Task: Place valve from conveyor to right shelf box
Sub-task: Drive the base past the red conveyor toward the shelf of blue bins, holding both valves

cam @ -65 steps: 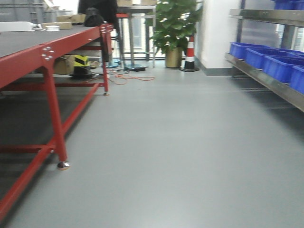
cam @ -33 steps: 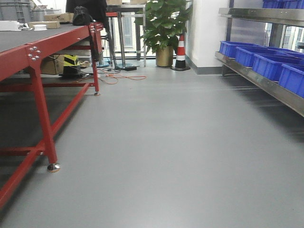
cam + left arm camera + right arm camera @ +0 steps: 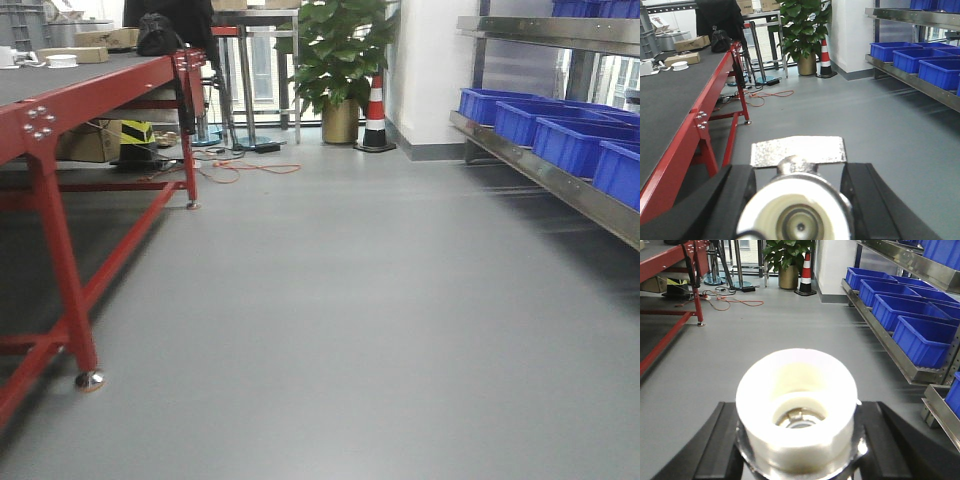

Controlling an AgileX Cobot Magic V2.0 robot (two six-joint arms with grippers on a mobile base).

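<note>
While a red-framed bench with a dark grey top (image 3: pixel 100 88) is running along the left and a long steel shelf (image 3: pixel 540 172) along the right, both valves are being held above the grey floor (image 3: pixel 350 300) between them. The left hand (image 3: pixel 800 175) is clamping its black fingers (image 3: pixel 725 200) on either side of a white round valve with a flat silvery metal handle (image 3: pixel 796 220), the handle lying on the far side of the body. The right hand (image 3: pixel 800 415) is gripping a white cylindrical valve with a shiny metal collar (image 3: pixel 797 385) in the same way, its hollow end showing to the wrist camera. A row of blue plastic bins (image 3: pixel 575 145) is sitting side by side on the shelf, open tops up; what is lying inside them cannot be told. At the bench's far end, brown cardboard boxes (image 3: pixel 100 38) are resting on the top. A gold-coloured pot (image 3: pixel 340 122) is holding a leafy green plant (image 3: pixel 340 45), with a red-and-white striped cone (image 3: pixel 376 105) standing just beside it.
</note>
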